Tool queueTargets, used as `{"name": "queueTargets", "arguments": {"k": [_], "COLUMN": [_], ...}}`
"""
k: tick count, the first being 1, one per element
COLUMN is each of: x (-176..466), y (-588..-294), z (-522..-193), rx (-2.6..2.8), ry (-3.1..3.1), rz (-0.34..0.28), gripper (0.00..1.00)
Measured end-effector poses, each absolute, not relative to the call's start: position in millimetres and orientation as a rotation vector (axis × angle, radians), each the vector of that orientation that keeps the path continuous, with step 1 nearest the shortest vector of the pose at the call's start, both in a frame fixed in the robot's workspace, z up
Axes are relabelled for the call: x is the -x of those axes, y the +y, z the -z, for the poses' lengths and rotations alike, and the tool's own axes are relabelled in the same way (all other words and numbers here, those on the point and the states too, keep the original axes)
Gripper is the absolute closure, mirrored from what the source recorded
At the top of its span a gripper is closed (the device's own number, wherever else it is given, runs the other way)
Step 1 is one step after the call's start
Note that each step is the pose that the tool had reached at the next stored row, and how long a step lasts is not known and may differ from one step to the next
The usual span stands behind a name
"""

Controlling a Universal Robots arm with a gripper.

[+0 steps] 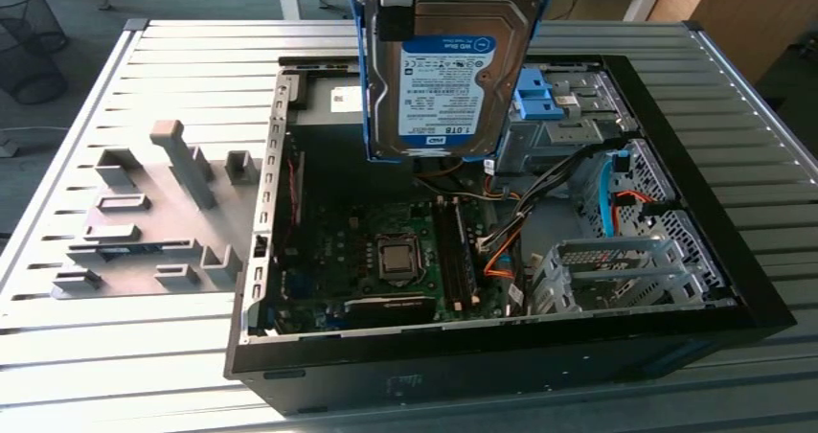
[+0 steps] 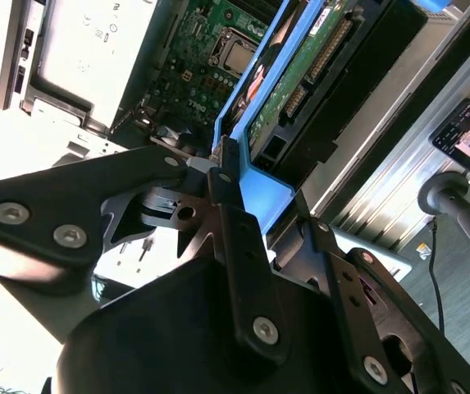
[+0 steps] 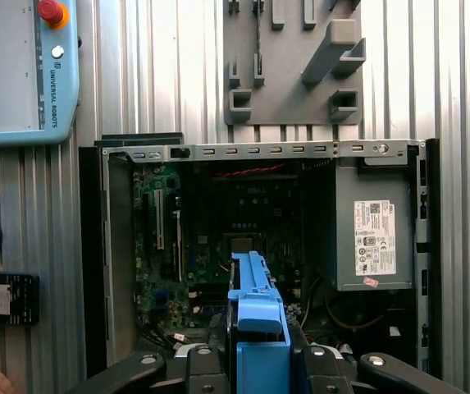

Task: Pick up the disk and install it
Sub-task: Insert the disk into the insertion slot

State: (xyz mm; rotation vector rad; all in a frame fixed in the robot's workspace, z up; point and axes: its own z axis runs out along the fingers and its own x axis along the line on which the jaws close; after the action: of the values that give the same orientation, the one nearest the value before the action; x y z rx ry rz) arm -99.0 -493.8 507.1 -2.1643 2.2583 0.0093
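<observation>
The disk (image 1: 447,69), a silver hard drive with a white-and-blue label and a blue bracket along its edges, hangs upright above the open computer case (image 1: 256,289), over its back half. My gripper (image 2: 259,201) is shut on the disk's upper end, its black fingers (image 2: 222,176) clamping the blue bracket (image 3: 255,312). In the first wrist view the gripper (image 3: 259,357) looks straight down past the disk's edge at the motherboard (image 3: 193,246). The disk touches nothing in the case.
An empty metal drive cage (image 1: 614,275) sits at the case's front right, with orange and black cables (image 1: 511,232) beside it. The grey power supply (image 3: 374,238) fills one corner. A grey fixture plate (image 1: 153,213) lies on the exterior view's left. A teach pendant (image 3: 21,74) lies nearby.
</observation>
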Motion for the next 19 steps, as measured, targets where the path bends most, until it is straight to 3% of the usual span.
{"name": "queueTargets", "arguments": {"k": [19], "x": [96], "y": [-513], "z": [-505], "rx": [2.164], "ry": [2.258], "rz": [-0.009], "gripper": [0.64]}}
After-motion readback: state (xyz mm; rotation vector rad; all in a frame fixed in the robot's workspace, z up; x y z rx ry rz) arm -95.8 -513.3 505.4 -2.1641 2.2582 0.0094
